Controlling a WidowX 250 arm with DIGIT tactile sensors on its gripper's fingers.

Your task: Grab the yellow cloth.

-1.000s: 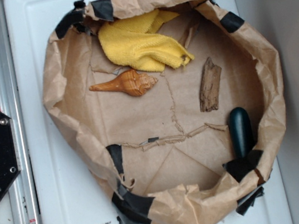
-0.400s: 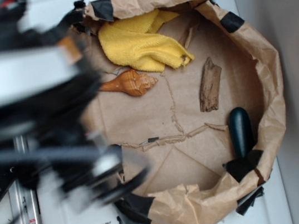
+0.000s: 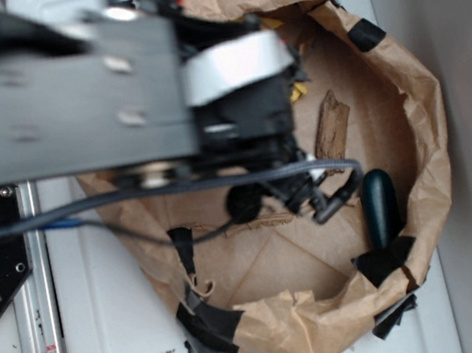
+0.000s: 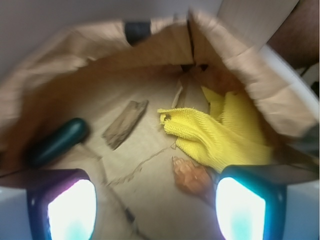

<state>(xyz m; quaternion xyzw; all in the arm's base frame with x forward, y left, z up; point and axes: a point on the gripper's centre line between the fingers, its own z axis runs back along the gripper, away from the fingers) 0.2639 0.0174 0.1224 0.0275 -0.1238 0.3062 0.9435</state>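
The yellow cloth (image 4: 222, 135) lies folded on the brown paper floor at the right of the wrist view, against the paper wall. In the exterior view the arm covers it, with only small yellow bits (image 3: 296, 92) showing. The orange-brown seashell (image 4: 190, 176) lies just in front of the cloth, next to the right finger. My gripper (image 4: 156, 210) is open and empty, above the paper floor, its two glowing fingertips (image 4: 240, 207) wide apart. In the exterior view the gripper is under the arm (image 3: 242, 96) and its jaws are hidden.
A brown paper bag wall (image 3: 409, 88) with black tape rings the work area. A piece of wood (image 3: 332, 131) and a dark green oblong object (image 3: 381, 206) lie at the right; both also show in the wrist view, the wood (image 4: 125, 124) and the green object (image 4: 57, 141).
The arm has swung in from the left over the paper basin and now covers the cloth and the seashell in the exterior view.
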